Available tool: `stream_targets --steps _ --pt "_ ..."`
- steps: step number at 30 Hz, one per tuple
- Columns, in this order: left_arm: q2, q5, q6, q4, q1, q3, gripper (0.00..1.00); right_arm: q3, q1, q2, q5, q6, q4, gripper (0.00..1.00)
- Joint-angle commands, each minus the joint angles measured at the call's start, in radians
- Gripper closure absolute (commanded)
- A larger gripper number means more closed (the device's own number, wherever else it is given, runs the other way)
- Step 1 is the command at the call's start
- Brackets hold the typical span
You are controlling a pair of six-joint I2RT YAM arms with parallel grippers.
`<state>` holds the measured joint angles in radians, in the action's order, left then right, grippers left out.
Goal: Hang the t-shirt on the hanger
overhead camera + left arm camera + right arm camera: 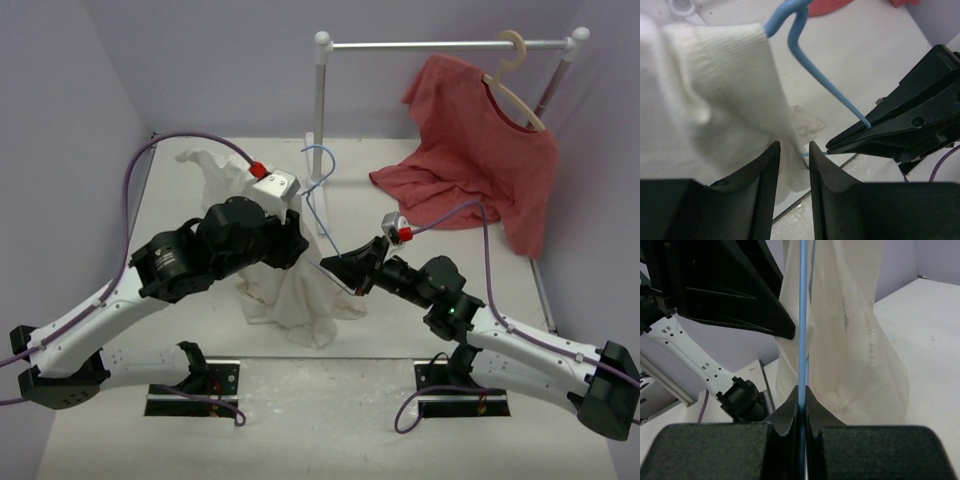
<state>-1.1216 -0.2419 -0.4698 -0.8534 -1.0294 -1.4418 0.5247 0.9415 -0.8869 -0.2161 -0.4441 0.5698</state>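
The cream-white t-shirt (pixel 290 290) hangs bunched in the middle of the table, its lower part resting on it. The light-blue wire hanger (pixel 322 200) runs from its hook down to my right gripper (pixel 338 262), and its other side goes into the shirt (pixel 715 100) near the top edge. My right gripper (pixel 800 392) is shut on the hanger wire (pixel 803 315), with the shirt (pixel 850 340) just behind. My left gripper (pixel 298 240) is at the shirt's right side. Its jaws (pixel 794 147) stand narrowly apart with a fold of the shirt's edge between the tips, close to the hanger (pixel 825 82).
A larger red t-shirt (pixel 480 150) hangs on a beige hanger (pixel 515 80) from the white rail rack (pixel 440 44) at the back right, its hem on the table. The rack's left post (pixel 321 120) stands just behind the blue hanger. Purple walls close both sides.
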Motion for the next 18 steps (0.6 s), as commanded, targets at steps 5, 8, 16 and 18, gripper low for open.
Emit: stream_targets --steps 5,8,16,18 --pt "0.172 -0.281 0.004 -0.052 -0.001 -0.124 0.06 -0.011 -0.048 0.108 0.045 0.043 0.076 1.0" --pt "0.167 -0.332 0.003 -0.082 -0.001 -0.178 0.0 -0.021 -0.07 0.124 0.025 0.051 0.075 1.0" --pt "0.219 -0.323 0.532 0.279 -0.001 -0.003 0.0 0.026 -0.12 0.21 -0.061 0.118 -0.237 1.0" --pt "0.254 -0.203 0.689 0.374 0.0 0.048 0.0 0.027 -0.18 0.267 -0.148 0.112 -0.295 1.0"
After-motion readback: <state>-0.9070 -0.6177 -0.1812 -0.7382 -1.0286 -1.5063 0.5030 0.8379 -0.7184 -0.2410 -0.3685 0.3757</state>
